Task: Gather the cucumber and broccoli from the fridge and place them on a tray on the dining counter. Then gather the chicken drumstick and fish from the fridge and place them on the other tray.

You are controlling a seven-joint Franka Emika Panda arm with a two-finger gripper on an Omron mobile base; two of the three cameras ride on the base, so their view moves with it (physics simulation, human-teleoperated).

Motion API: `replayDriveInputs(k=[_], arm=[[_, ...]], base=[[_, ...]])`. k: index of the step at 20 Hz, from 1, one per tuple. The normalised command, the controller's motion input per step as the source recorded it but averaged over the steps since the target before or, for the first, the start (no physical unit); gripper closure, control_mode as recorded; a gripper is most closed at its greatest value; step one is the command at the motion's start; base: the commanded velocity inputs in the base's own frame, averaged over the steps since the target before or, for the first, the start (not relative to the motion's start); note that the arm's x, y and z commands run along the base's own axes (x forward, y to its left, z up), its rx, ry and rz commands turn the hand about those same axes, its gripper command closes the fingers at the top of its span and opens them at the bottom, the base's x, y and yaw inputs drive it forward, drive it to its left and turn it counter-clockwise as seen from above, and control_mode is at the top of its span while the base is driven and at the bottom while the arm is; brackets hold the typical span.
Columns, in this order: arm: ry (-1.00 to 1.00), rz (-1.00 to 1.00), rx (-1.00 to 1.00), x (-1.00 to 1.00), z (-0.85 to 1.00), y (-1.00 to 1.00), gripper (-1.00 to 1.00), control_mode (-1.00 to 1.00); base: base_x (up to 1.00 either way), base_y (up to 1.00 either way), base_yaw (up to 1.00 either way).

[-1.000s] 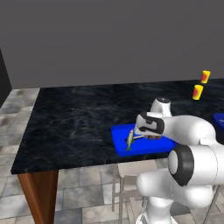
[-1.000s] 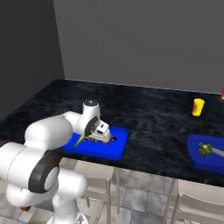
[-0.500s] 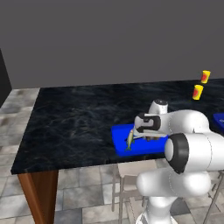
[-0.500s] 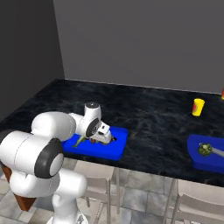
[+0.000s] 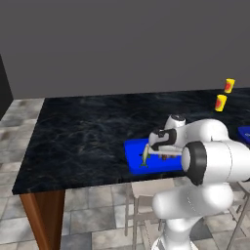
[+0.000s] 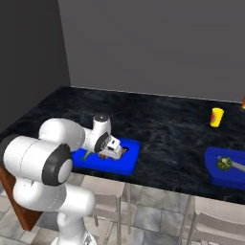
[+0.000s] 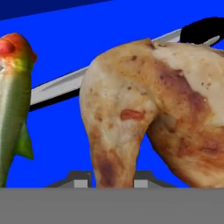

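On the blue tray (image 5: 133,152), fish (image 5: 145,155) lies lengthwise beside chicken drumstick (image 7: 153,113).

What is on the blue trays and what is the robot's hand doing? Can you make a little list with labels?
near tray: flat blue tray on the black marbled stone dining counter
on it: orange-brown chicken drumstick, slender yellowish-olive fish, thin grey utensil
end effector: shut, low over this tray
far tray: second blue tray holding lumpy green broccoli
also: two yellow cups
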Motion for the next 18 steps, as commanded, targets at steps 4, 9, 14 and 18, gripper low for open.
replayDriveInputs(k=[4,9,14,18], arm=[[0.00,0.00,0.00,0.00,-0.13,0.00,-1.00,-1.00],[0.00,0.00,0.00,-0.02,0.00,0.00,-1.00,-1.00],[0.00,-0.04,0.00,-0.22,0.13,0.00,-1.00,-1.00],[0.00,-0.07,0.00,-0.36,0.30,0.00,-1.00,-1.00]], base=[[0.00,0.00,0.00],[0.00,0.00,0.00],[0.00,0.00,0.00],[0.00,0.00,0.00]])
